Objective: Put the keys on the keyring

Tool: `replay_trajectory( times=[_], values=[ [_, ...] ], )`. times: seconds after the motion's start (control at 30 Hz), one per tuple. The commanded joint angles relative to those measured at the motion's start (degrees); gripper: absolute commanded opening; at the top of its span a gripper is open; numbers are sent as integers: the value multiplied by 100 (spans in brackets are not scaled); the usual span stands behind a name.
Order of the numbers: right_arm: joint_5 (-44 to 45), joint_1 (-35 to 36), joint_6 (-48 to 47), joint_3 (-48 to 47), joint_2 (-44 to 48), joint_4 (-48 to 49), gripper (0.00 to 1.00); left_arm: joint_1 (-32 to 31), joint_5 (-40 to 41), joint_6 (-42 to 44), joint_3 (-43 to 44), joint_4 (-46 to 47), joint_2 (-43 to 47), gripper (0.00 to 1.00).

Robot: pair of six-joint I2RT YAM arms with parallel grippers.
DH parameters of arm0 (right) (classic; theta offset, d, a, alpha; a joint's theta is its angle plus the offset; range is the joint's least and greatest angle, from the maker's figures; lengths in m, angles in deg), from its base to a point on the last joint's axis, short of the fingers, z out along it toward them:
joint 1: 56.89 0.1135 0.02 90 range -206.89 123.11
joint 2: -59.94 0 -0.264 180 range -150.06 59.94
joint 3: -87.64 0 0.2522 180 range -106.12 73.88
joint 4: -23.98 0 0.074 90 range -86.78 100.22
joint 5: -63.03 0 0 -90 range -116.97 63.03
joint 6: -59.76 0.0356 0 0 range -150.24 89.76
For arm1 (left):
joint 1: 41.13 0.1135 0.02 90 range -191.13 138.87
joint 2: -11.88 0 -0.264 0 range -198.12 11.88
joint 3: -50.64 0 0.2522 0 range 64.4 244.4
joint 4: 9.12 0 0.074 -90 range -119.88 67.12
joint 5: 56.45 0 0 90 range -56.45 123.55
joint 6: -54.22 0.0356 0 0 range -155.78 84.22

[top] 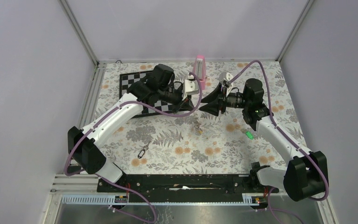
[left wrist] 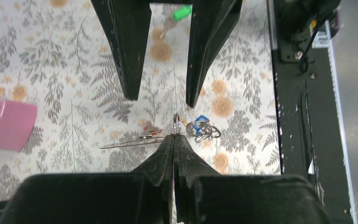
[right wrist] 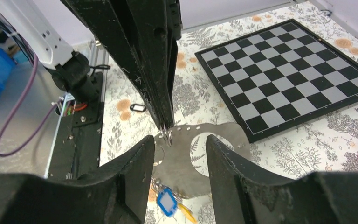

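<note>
This is looking like a robotics lab cell. Plain pale panels (top: 186, 28) on aluminium posts (top: 79, 32) are closing in the table beyond the jaws and to either side of them. A black mounting rail (top: 182, 182) is carrying both arm bases well behind the jaws. Purple cables (top: 257, 61) are trailing along the arms, and a floral cloth (top: 168, 135) is lying beneath the jaws.

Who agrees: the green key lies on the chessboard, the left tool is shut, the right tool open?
No. The top view shows the green key on the flowered cloth, off the chessboard. The left tool is shut, the right tool open.
</note>
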Motion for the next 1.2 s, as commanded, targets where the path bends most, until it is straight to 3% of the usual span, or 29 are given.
replay_trajectory(
  times=[0.0, 0.43, 0.7, 1.17],
  values=[
    [-211, -9, -1141, -256, 217, -949, 52, -122, 585, 598, 308, -490, 63, 0],
    [-386, 306, -890, 131, 91, -441, 50, -289, 385, 326, 499, -490, -140, 0],
    [-243, 394, -994, 147, 15, -479, 32, -289, 323, 277, 510, -490, -212, 0],
    [-43, 460, -1298, 182, -113, -696, 25, -287, 258, 260, 516, -492, -212, 0]
  ],
)
